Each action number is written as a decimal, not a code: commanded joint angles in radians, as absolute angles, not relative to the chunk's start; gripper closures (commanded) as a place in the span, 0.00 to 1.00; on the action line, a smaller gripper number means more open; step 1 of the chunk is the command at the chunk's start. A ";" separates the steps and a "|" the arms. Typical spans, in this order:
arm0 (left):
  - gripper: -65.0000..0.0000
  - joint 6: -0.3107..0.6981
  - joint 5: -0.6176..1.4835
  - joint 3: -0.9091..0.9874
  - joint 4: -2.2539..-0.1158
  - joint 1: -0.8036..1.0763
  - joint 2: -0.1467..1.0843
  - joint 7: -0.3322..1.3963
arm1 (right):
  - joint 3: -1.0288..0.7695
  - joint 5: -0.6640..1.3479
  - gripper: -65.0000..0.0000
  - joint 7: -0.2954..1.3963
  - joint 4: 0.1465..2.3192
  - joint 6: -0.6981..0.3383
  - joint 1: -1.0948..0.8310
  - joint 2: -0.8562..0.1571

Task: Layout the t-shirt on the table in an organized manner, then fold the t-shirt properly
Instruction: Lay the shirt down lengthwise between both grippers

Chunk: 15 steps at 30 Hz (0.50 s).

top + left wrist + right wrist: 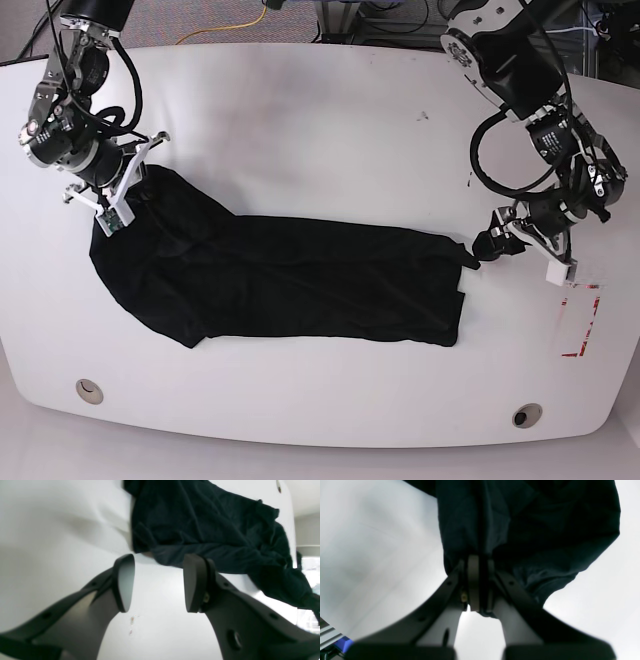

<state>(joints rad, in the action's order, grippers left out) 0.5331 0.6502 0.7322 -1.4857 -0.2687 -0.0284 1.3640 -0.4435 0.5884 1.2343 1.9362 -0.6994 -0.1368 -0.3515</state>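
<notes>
The black t-shirt (300,280) lies stretched in a long band across the white table (320,120). At its left end in the base view, my right gripper (125,203) is shut on a bunch of the fabric. The right wrist view shows those jaws pressed together (480,582) with the t-shirt (532,530) pinched between them and hanging beyond. My left gripper (487,245) sits just off the shirt's right end. In the left wrist view it stands open (160,583) with bare table between its fingers, and the t-shirt (200,525) lies just past the fingertips.
Two round metal grommets (88,390) (527,415) sit near the table's front edge. A red tape outline (580,322) marks the right side, close to the left arm. A yellow cable (225,30) and other gear lie behind the back edge.
</notes>
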 commanded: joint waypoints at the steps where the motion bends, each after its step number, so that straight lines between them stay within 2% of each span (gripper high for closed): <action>1: 0.54 0.526 0.665 0.728 -1.472 -0.300 -0.033 1.326 | -0.449 0.601 0.99 1.216 1.952 -0.698 -0.127 -0.366; 6: 0.54 0.449 0.604 0.728 -1.392 -0.335 -0.048 1.256 | -0.449 0.601 0.99 1.216 1.952 -0.698 -0.122 -0.366; 15: 0.54 0.444 0.510 0.728 -1.360 -0.387 -0.076 1.218 | -0.449 0.601 0.99 1.216 1.952 -0.698 -0.120 -0.366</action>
